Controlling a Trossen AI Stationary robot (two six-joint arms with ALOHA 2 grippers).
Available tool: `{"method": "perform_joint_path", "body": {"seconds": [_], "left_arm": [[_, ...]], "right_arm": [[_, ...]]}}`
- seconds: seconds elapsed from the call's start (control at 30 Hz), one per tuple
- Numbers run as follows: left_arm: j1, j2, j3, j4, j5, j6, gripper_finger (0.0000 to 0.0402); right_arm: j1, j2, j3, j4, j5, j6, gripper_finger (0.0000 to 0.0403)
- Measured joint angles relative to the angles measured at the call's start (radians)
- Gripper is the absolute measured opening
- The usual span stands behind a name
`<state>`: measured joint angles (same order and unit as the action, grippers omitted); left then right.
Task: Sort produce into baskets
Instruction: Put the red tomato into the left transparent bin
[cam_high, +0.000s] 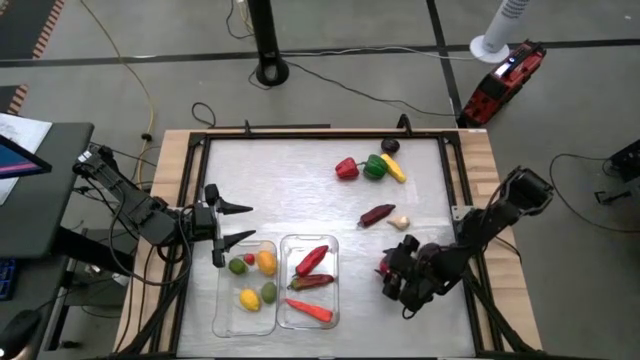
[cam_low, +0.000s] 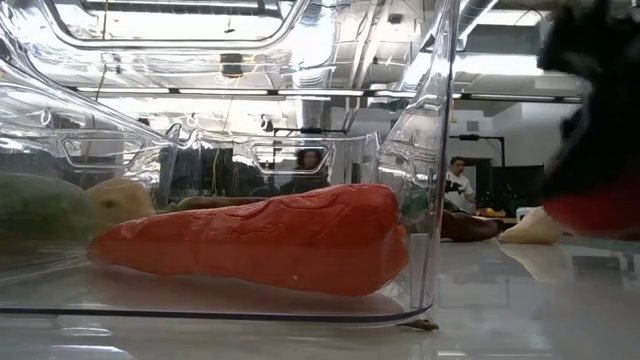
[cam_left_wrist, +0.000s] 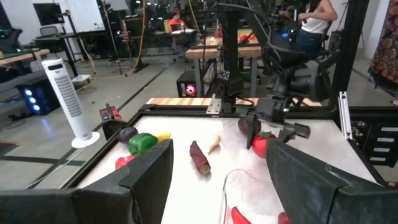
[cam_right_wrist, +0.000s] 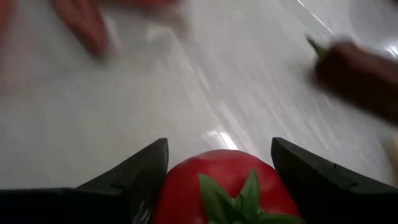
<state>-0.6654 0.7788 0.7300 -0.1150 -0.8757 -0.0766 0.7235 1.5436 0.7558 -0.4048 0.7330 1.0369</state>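
Note:
My right gripper (cam_high: 390, 272) is shut on a red tomato with a green stalk (cam_right_wrist: 227, 186), to the right of the two clear bins; it also shows in the left wrist view (cam_left_wrist: 261, 134). The left bin (cam_high: 222, 300) holds yellow and green fruits. The right bin (cam_high: 336, 290) holds red chillies and an orange carrot (cam_low: 260, 240). My left gripper (cam_high: 232, 224) is open and empty over the left bin's far left corner. A red pepper (cam_high: 346, 168), a green pepper (cam_high: 375, 166), a yellow piece (cam_high: 395, 171), a dark eggplant (cam_high: 377, 214) and a pale piece (cam_high: 399, 222) lie on the table. My right gripper pinches the tomato's two opposite sides (cam_right_wrist: 177, 186) between its two fingers, with the green stalk facing the wrist camera. The fingers slant down from the table's right side. In the low view the tomato (cam_low: 600, 215) hangs clear of the table.
A small dark purple piece (cam_high: 390, 146) lies near the table's far edge. A raised frame (cam_high: 320, 136) runs round the work surface. Bare table lies between the bins and the far produce. People sit in the room beyond the table.

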Motion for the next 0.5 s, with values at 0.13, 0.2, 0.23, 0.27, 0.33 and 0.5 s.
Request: {"method": "perform_joint_path", "body": {"seconds": [0.13, 0.2, 0.23, 0.27, 0.33, 0.5], "left_arm": [[0.0, 0.0, 0.0, 0.0, 0.0, -0.003, 0.0242], [0.0, 0.0, 0.0, 0.001, 0.0, 0.0, 0.0242], [0.0, 0.0, 0.0, 0.003, 0.0, 0.0, 0.0242], [0.0, 0.0, 0.0, 0.006, 0.0, 0.0, 0.0242], [0.0, 0.0, 0.0, 0.009, 0.0, 0.0, 0.0242], [0.0, 0.0, 0.0, 0.009, 0.0, 0.005, 0.0242]], "right_arm": [[-0.027, 0.0, 0.094, 0.062, 0.004, -0.169, 0.0303], [-0.04, 0.0, 0.137, 0.108, 0.006, -0.269, 0.0303], [-0.048, 0.0, 0.155, 0.139, 0.006, -0.317, 0.0303], [-0.057, 0.0, 0.17, 0.179, 0.006, -0.369, 0.0303], [-0.077, 0.0, 0.182, 0.288, 0.004, -0.483, 0.0303], [-0.144, 0.021, 0.184, 0.628, -0.118, -0.775, 0.0303]]}}
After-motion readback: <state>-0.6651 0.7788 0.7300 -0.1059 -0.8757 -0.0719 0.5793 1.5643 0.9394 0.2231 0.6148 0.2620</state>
